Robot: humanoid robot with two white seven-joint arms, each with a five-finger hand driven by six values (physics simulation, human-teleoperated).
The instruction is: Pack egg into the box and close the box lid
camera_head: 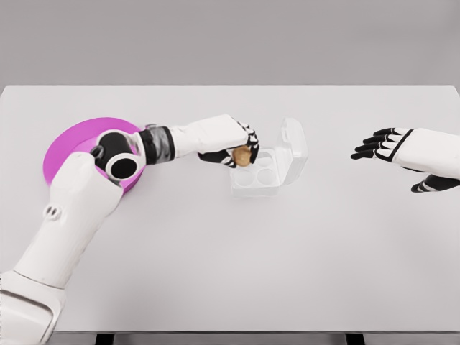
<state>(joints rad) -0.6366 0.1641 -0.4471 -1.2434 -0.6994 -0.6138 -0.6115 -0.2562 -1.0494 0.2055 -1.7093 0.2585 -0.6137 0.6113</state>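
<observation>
A magenta plate (68, 144) lies at the left of the white desk (230, 273), partly hidden by the left arm. The left hand (233, 144) reaches right from there, fingers curled around a brown egg (243, 156) held just over the far-left corner of the box (259, 176). The box is clear plastic with round cups, its lid (295, 147) standing open at the right. Well apart, the right hand (388, 147) hovers with fingers spread, grasping nothing.

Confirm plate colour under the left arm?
Magenta plate, seen clearest in the head view.
</observation>
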